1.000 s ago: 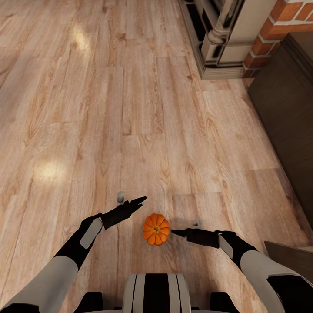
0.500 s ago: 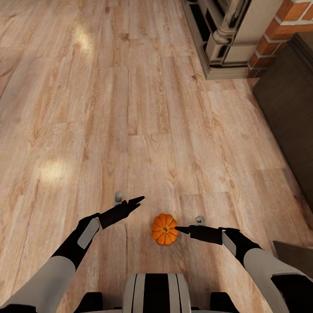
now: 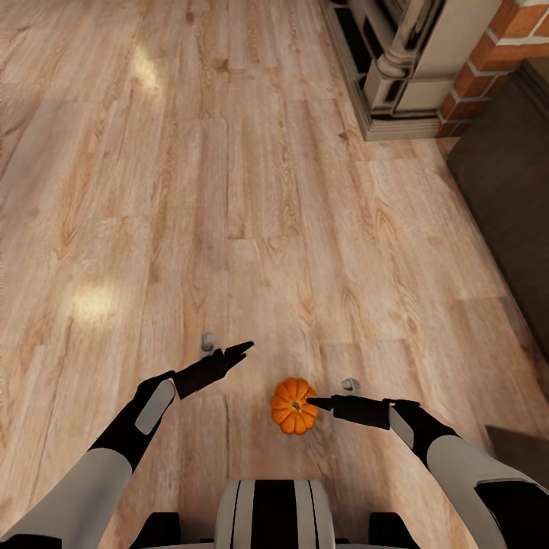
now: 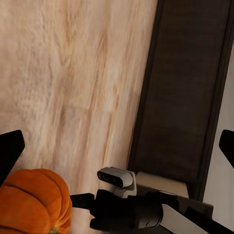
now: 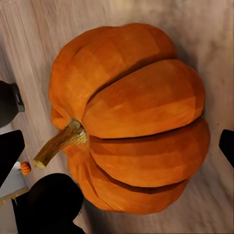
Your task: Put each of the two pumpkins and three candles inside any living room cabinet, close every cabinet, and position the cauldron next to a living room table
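1. On our left, the left claw (image 3: 242, 349) hovers over the wood floor (image 3: 152, 191) with nothing in it. In the head view its fingers look nearly together, yet its own wrist view shows dark tips at both edges, so we cannot tell how far apart they are. It has kept its pose over the last second.

2. In the middle, the pumpkin (image 3: 293, 406) lies on the floor just ahead of our base, stem up. Over the last second it has slid rightward in our view until it lined up with the tip of the right claw; the fireplace surround (image 3: 396, 69) and the cabinet (image 3: 507, 183) shifted too, so our base or head was moving and the pumpkin likely stayed put.

3. On our right, the right claw (image 3: 314, 402) is now open at the pumpkin's side. Its wrist view shows the pumpkin (image 5: 129, 117) very close, with dark fingertips (image 5: 9, 151) at both edges, so we judge it spread wide around the fruit and not gripping.

4. For the task, we judge the pick-up is about ready: closing should take this pumpkin, then it goes to the cabinet at far right.
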Robot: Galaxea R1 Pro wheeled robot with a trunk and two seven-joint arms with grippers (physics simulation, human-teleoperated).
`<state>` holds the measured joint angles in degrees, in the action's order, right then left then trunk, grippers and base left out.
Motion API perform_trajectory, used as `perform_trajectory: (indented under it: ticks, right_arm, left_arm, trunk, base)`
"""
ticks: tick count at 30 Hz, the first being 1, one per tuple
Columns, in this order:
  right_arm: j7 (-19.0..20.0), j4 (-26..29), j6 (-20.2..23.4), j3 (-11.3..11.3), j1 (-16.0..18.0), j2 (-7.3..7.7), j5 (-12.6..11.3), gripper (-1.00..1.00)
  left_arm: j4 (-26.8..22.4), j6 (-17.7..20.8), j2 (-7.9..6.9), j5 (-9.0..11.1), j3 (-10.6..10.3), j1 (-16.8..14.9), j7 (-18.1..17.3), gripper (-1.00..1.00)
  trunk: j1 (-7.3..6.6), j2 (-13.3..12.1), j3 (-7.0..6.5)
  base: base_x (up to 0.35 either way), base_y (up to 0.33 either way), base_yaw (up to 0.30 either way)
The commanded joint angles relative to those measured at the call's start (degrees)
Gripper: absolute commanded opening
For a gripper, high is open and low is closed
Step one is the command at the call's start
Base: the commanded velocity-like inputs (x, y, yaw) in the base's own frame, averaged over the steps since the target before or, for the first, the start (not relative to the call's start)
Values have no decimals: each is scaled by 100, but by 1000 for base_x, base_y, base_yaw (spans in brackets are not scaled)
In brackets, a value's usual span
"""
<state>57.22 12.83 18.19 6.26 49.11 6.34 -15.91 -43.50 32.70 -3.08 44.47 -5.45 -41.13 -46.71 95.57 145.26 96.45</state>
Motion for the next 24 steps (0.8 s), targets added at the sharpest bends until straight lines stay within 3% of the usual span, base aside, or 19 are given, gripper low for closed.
perform_trajectory:
  ticks: [1,9,14,24]
  right_arm:
    - [-3,0,0,2,-1,-1,0,100]
    - [-115,1,7,-14,0,-1,8,100]
    - [-701,-2,1,3,1,-24,17,100]
    - [-807,-17,-120,25,0,-36,34,100]
  left_arm:
    - [0,0,0,0,0,0,-2,100]
    - [0,-3,0,0,0,0,-4,100]
    - [2,-1,-4,0,0,0,-2,100]
    - [0,-2,-61,15,0,0,-5,100]
  trunk:
    - [0,0,0]
    - [0,0,0]
    - [0,0,0]
    - [0,0,0]
  base:
    - [100,114,0]
    - [18,21,0]
    - [0,0,0]
    - [0,0,0]
